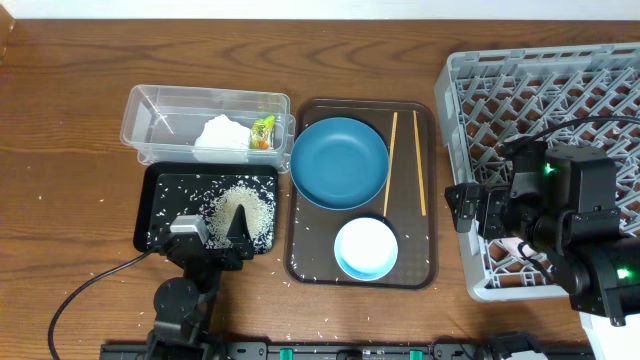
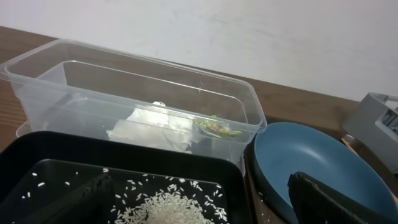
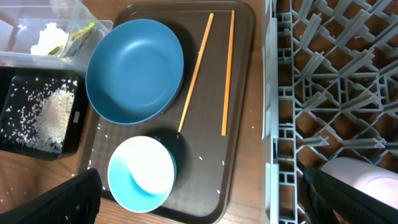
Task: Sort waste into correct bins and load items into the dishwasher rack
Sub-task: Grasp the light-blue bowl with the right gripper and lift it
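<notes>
- My left pincer (image 2: 199, 190) hangs with jaws wide and empty over the black tray (image 1: 150, 212) of rice (image 1: 245, 208), just left of the brown serving tray (image 1: 410, 252).
- My right pincer (image 3: 200, 186), equally wide and empty, is over the rack (image 1: 560, 90), right of that tray; a pinkish cup (image 3: 367, 180) sits inside.
- On the serving tray: blue plate (image 1: 339, 162), white bowl (image 1: 365, 249), two chopsticks (image 1: 391, 150).
- Left of its far corner, the clear tub (image 1: 160, 105) holds the napkin (image 1: 222, 132) and wrapper (image 1: 262, 132).
</notes>
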### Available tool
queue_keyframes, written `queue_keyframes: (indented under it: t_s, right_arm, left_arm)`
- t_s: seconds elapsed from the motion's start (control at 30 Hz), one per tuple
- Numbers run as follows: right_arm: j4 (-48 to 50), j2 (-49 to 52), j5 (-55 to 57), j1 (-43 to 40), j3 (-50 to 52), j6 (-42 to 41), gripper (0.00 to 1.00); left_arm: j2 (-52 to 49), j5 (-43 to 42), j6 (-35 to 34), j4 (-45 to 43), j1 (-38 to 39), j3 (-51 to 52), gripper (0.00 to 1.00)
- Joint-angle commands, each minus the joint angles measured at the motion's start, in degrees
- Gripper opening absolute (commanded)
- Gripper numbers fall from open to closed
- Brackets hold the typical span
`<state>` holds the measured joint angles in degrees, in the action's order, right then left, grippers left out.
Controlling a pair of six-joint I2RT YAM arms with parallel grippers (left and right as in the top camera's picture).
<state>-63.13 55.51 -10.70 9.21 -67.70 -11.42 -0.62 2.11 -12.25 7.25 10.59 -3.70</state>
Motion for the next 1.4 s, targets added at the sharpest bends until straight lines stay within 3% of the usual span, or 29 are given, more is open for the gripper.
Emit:
queue_keyframes:
  t_s: [0.0,0.1,0.23,0.33,0.47,0.6,0.93,1.23,1.37]
  right_arm:
    - [0.09,0.02,-0.35,-0.15,-0.02,0.74,0.99]
    - [4.79,0.24,-3.8,-0.13,-0.02,-2.21,0.99]
    - [10.03,4.39,-16.2,3.28,0.0,-1.79,0.87]
    - [7.39,11.37,-11.98,10.95,0.0,-1.84,0.87]
    - [4.57,22.1,-4.39,19.52,0.0,-3.89,0.64]
    - [2.08,31.58,-1.51,23.41,0.0,-4.96,0.59]
    - [1.53,44.87,6.54,24.09,0.0,-6.78,0.49]
    - [3.28,46.84,4.92,24.94,1.95,-6.8,0.31]
    - [3.72,46.82,6.97,24.83,2.73,-6.97,0.17]
  left_arm:
    - [0.39,0.92,-0.52,0.37,-0.28,1.66,0.91]
    - [0.39,0.92,-0.52,0.37,-0.28,1.66,0.91]
    - [0.39,0.92,-0.52,0.37,-0.28,1.66,0.91]
    - [0.39,0.92,-0.52,0.37,-0.28,1.66,0.91]
    - [0.39,0.92,-0.52,0.37,-0.28,1.66,0.91]
    - [0.39,0.92,-0.52,0.37,-0.28,1.66,0.91]
    - [0.39,0.92,-0.52,0.37,-0.28,1.66,0.91]
    - [0.39,0.92,-0.52,0.37,-0.28,1.66,0.91]
    - [0.39,0.92,-0.52,0.37,-0.28,1.66,0.91]
